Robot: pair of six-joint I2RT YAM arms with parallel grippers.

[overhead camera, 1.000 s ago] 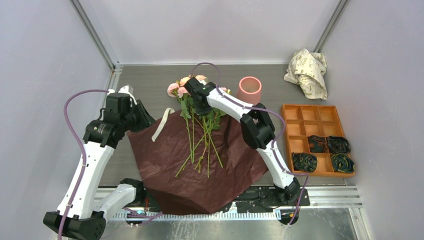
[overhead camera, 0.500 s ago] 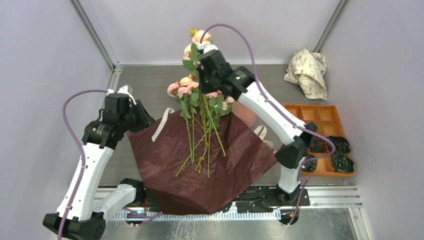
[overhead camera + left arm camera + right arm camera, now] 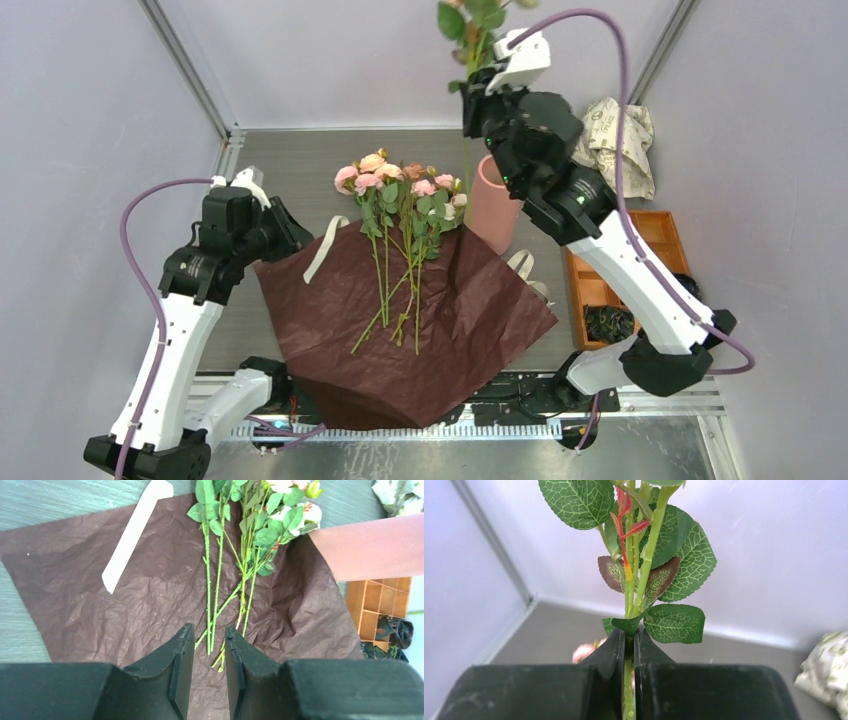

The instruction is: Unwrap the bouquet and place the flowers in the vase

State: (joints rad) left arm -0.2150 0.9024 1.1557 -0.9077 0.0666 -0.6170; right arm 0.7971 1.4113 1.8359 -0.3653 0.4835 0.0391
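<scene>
Though higher than before, right fingers (image 3: 616, 650) tight on one flower stem (image 3: 648, 555) near vase (image 3: 495, 200); left fingers (image 3: 182, 660) narrowly apart.

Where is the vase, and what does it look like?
Find the big dark red paper in the middle. The vase stands at its far right corner. It is a plain salmon-pink tube, taller than the flat orange tray beside it.

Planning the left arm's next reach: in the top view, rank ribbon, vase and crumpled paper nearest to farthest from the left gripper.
1. Ribbon, just right of the left gripper.
2. Vase, centre back.
3. Crumpled paper, far back right.
</scene>
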